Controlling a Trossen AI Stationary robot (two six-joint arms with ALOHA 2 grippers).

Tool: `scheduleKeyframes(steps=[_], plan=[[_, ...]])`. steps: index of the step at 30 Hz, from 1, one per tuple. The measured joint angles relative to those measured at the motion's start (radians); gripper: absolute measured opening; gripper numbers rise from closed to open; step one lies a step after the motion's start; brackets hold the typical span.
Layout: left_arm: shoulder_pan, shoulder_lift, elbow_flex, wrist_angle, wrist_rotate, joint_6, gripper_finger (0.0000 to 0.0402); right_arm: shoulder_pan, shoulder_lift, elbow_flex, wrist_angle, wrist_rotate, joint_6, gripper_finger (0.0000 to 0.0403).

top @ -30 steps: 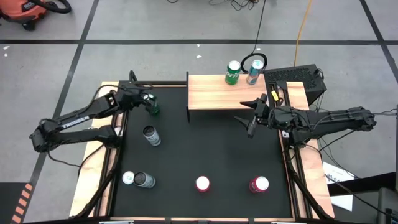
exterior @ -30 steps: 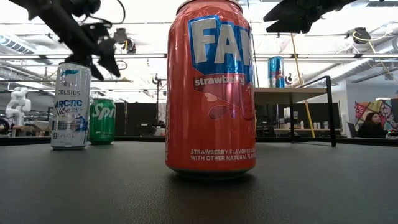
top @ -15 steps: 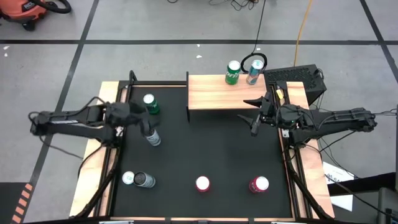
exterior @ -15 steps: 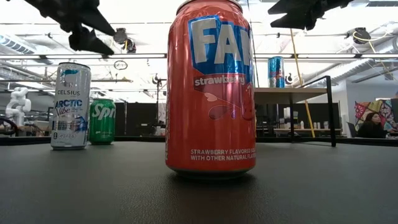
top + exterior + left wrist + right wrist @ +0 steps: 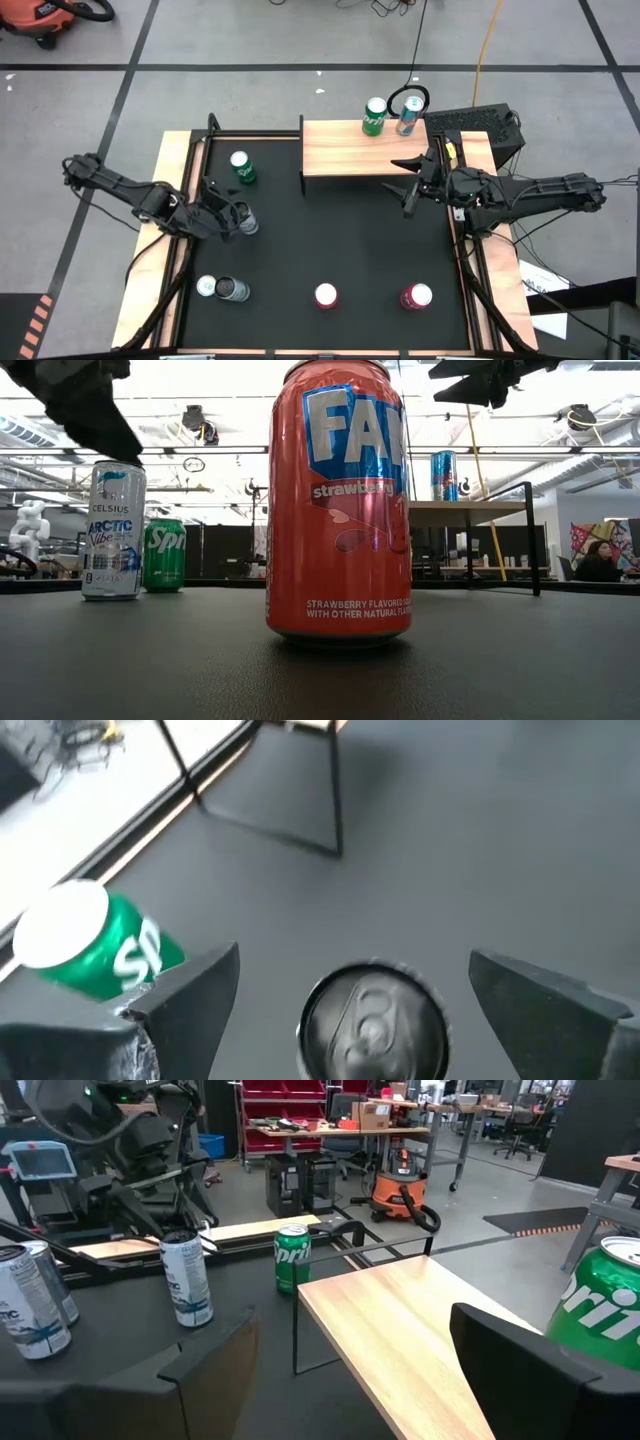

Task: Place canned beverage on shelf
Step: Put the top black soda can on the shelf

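Note:
The shelf (image 5: 345,150), a light-wood board on black legs, stands at the table's far side. A green Sprite can (image 5: 374,116) and a blue can (image 5: 407,118) stand on its far right corner. My left gripper (image 5: 355,1000) is open, above a white Celsius can (image 5: 245,222) that stands upright on the black table. One finger stands on each side of the can's silver top (image 5: 372,1020). A second green Sprite can (image 5: 241,167) stands beyond it. My right gripper (image 5: 407,185) is open and empty at the shelf's right front corner.
Two cans (image 5: 207,288) (image 5: 233,290) stand at the near left. A red Fanta can (image 5: 326,295) and another red can (image 5: 415,297) stand along the near edge. The shelf's black leg (image 5: 335,790) lies beyond the white can. Bare black tabletop (image 5: 340,235) spreads across the middle.
My left gripper has gone from the green Sprite can on the table toward the near edge. It is now over the white Celsius can. The Sprite can stands where it was.

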Motion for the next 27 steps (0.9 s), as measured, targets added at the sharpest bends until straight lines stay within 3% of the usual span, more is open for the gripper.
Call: scheduleKeyframes(steps=[17, 20, 27], plan=[[-0.031, 0.046, -0.045, -0.046, 0.023, -0.137, 0.0388, 0.0, 0.014, 0.0, -0.005, 0.0, -0.002, 0.0314], [-0.031, 0.046, -0.045, -0.046, 0.031, -0.143, 0.0362, 0.0, 0.014, 0.0, -0.005, 0.0, -0.003, 0.0314], [-0.031, 0.046, -0.045, -0.048, 0.054, -0.154, 0.0259, 0.0, 0.014, 0.0, -0.004, 0.0, -0.003, 0.0314]])
